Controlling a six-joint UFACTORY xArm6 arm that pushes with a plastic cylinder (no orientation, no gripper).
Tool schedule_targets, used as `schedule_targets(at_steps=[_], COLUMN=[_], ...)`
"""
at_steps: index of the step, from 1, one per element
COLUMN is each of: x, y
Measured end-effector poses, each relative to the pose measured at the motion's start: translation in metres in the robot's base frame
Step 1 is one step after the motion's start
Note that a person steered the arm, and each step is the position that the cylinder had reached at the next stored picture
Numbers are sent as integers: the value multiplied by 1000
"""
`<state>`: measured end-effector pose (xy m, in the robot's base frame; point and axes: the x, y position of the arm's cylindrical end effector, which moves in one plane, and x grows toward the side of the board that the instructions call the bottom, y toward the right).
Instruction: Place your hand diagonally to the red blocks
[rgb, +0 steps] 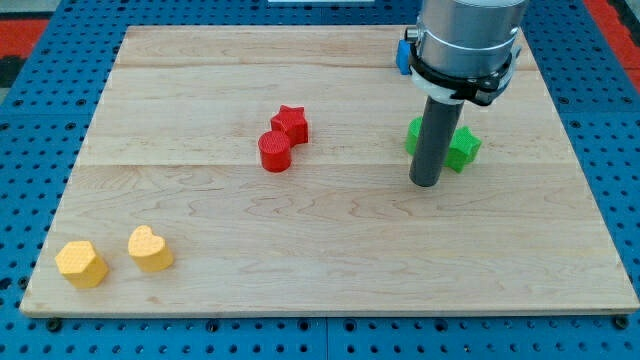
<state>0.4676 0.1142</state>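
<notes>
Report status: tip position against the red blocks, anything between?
My tip on bare board, the view's right of red star block and red cylinder block. Green block behind rod. Path clear.

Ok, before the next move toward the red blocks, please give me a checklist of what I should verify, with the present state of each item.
1. My tip shows in the view: ok, it stands on the board right of centre.
2. Both red blocks found: ok, the red star and the red cylinder sit together, seemingly touching, left of my tip.
3. Tip already diagonal to them: not ok, it is far to their right and only slightly lower.
4. Path leftward free of blocks: ok.
5. Tip apart from the green block: ok, the tip is in front of it, though the rod hides part of it.
6. Yellow blocks away from the path: ok, they lie at the view's bottom left.
</notes>
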Motion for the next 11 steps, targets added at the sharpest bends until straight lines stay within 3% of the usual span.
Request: schedule_targets(at_steps=[4,7,11], x=[4,49,50], y=[8,-6,-4])
